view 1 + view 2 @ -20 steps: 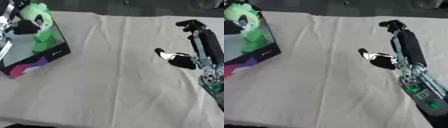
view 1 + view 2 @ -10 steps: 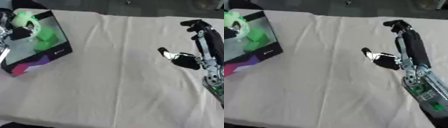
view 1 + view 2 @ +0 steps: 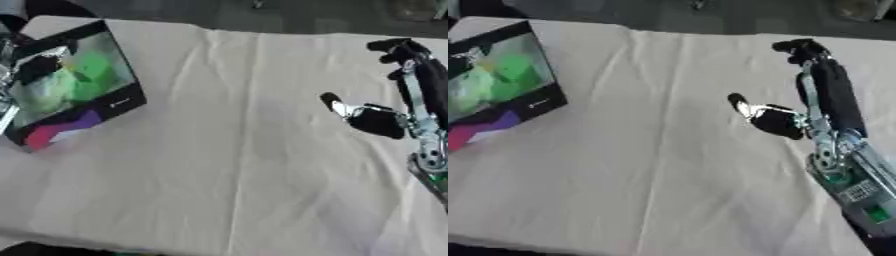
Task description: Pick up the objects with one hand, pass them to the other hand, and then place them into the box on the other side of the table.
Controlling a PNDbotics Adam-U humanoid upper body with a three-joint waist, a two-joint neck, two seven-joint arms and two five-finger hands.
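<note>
A: What is noted nearest on the bench (image 3: 219, 190)?
B: Only the pale cloth (image 3: 649, 165) is recorded there. At mid-depth on the right, the right hand (image 3: 798, 107) is held above the cloth, fingers bent, thumb out, nothing grasped.

A: And the left side, further back?
B: The box (image 3: 74, 95) is seen tilted at the left edge. A green object (image 3: 92, 75) is blurred inside it. The left hand (image 3: 13, 70) is partly shown over the open box; its fingers cannot be made out.
</note>
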